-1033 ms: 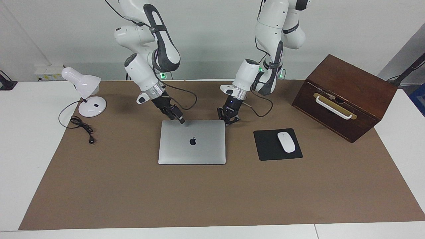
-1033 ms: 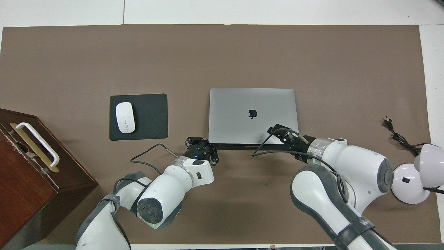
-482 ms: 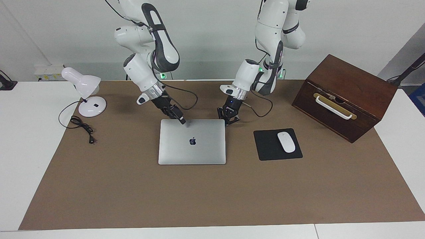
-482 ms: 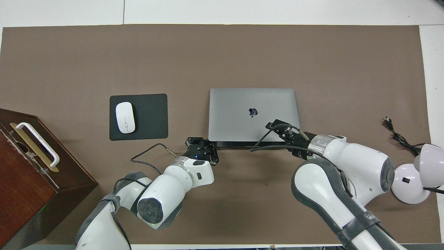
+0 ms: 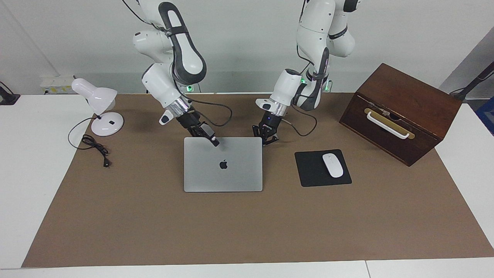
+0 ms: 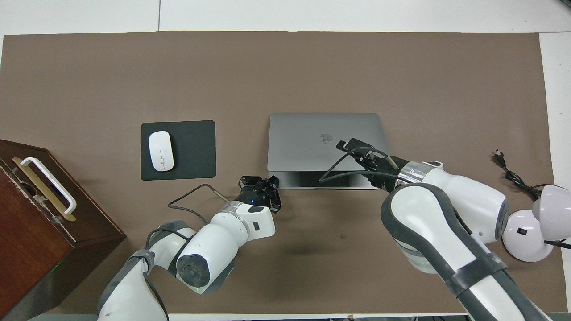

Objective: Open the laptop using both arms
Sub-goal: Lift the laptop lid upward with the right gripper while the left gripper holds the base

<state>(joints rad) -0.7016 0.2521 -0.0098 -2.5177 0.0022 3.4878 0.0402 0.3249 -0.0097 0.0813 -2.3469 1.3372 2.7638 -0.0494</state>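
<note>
The silver-grey laptop (image 5: 227, 170) lies in the middle of the brown mat, logo up, and its lid (image 6: 303, 138) is tilted up a little at the edge nearest the robots. A strip of the base (image 6: 312, 179) shows under that raised edge. My right gripper (image 5: 211, 138), open, props up the raised lid edge near the corner toward the right arm's end, also seen from above (image 6: 352, 149). My left gripper (image 5: 265, 139) is shut and low at the laptop's other near corner (image 6: 267, 185), against the base.
A black mouse pad (image 5: 308, 173) with a white mouse (image 5: 332, 165) lies beside the laptop toward the left arm's end. A brown wooden box (image 5: 401, 112) stands past it. A white desk lamp (image 5: 101, 110) and its cable (image 5: 94, 148) sit toward the right arm's end.
My right gripper has risen and carried the lid's near edge up, so the lid now stands slightly open. The left gripper has stayed at its corner.
</note>
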